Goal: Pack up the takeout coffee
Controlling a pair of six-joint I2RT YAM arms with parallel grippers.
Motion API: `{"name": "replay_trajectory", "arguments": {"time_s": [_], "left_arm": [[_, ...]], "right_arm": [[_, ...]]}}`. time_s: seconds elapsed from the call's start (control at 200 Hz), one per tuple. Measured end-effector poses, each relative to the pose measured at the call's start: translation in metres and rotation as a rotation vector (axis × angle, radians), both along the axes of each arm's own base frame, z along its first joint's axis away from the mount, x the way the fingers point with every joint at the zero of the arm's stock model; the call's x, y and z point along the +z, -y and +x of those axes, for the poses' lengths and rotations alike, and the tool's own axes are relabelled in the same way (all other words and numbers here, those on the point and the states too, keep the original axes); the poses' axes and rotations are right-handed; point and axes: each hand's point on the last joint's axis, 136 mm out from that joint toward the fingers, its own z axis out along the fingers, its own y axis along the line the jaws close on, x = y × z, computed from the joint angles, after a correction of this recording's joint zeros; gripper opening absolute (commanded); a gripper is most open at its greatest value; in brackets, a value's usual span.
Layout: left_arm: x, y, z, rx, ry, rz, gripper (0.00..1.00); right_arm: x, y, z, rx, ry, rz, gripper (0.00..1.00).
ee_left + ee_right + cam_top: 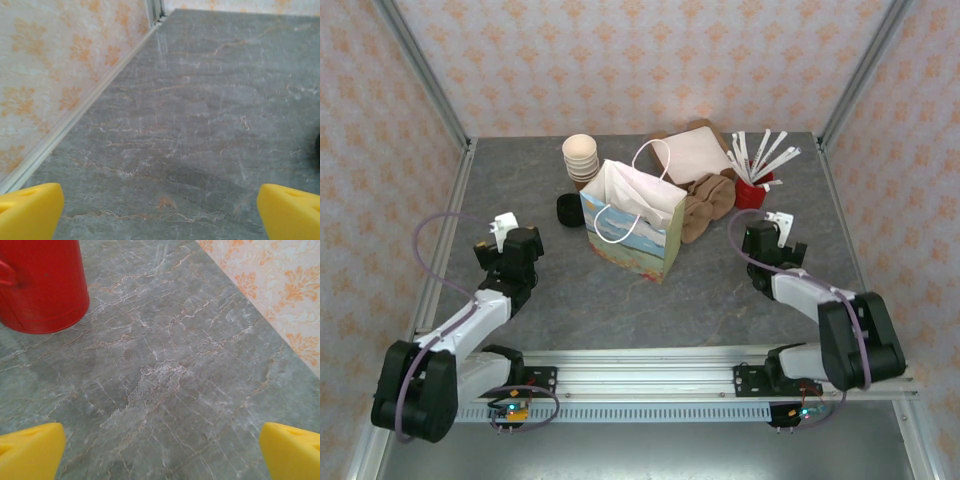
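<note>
- Nearest, at the left tool (pixel 504 230): spread wide, gripping nothing, low over bare desk (pixel 620 310) near the left wall; yellow pads (pixel 30 210) far apart at the bottom corners of the left wrist view, with plain grey stone between.
- Level with it, at the right tool (pixel 778 225): likewise spread wide and empty, yellow pads (pixel 30 450) well apart over bare stone, just short of the red holder (pixel 42 285).
- Between the two tools, a little farther back: upright paper bag (pixel 630 225), mouth open, white handles up, printed front facing the arms.
- Touching or just beside the bag's left side: a low black round thing (pixel 568 210), all dark from above, read as loose lids rather than a lidded cup.
- Behind that: stack of lidless cream cups (pixel 582 158).
- To the right of the bag: brown cardboard pieces (pixel 708 205), then the red holder full of white wrapped sticks (pixel 760 155).
- Farthest back: a flat pale bag (pixel 695 150) lying down.
- As for the takeout coffee: cannot tell where it sits; possibly down inside the upright bag, hidden by its walls.
- Judged from that: packing perhaps done, both tools free; otherwise all left to do.
- On its look: nothing to report, cup and lid hidden.
</note>
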Motion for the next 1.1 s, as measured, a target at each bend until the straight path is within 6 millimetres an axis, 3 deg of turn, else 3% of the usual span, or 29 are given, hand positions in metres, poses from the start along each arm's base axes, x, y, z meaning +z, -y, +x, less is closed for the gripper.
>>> {"name": "replay_trajectory", "arguments": {"time_s": [0.38,0.54,0.641,1.096], "left_arm": [[-0.022,0.013,0.043,-0.132,0.033,-0.020,1.00],[-0.037,0.017,0.055,-0.161,0.026,-0.016,1.00],[-0.048,0.015,0.056,-0.167,-0.001,-0.022,1.00],[-0.038,0.018,0.062,-0.181,0.049,-0.030,1.00]], "right_arm": [[0.012,0.009,0.042,0.061,0.203,0.097,0.99],[-0.013,0.007,0.039,0.094,0.170,0.125,0.99],[-0.008,0.003,0.043,0.113,0.193,0.137,0.99],[-0.003,0.001,0.046,0.129,0.219,0.145,0.99]]}}
